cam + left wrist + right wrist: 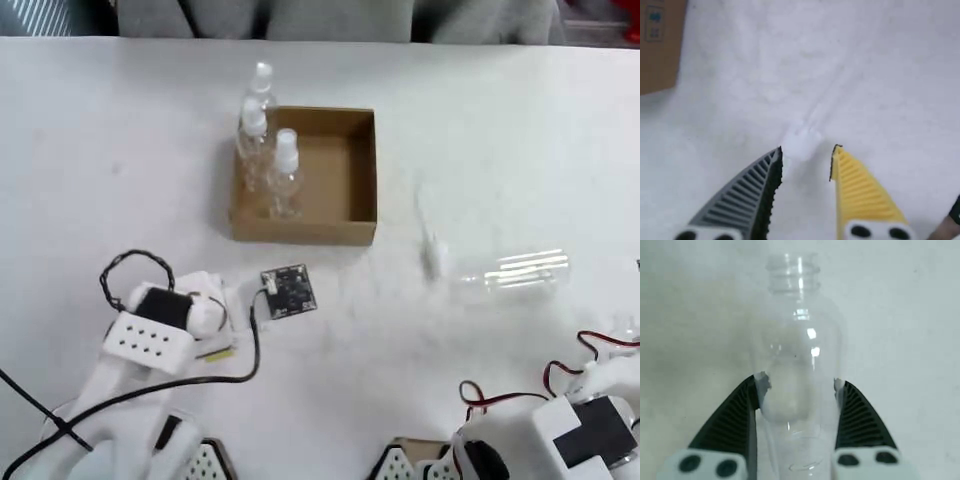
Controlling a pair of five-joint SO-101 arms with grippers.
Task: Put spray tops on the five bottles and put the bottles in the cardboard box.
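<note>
- Spray top point(801, 140) lies loose on the bench point(120, 150), just ahead of the left gripper point(807, 149), whose fingers are spread and hold nothing.
- Three capped bottles point(285, 175) stand along the left wall of the cardboard box point(355, 215); I judge those done.
- Uncapped bottle point(799, 340) lies right of the box, and another is held in the right gripper point(799, 383); both still need capping and boxing.

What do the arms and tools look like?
Both arms are white. The left arm carries a black cable; the left tool has one grey and one yellow ribbed finger. The right arm has red and black wires; the right tool has two black ribbed fingers.
</note>
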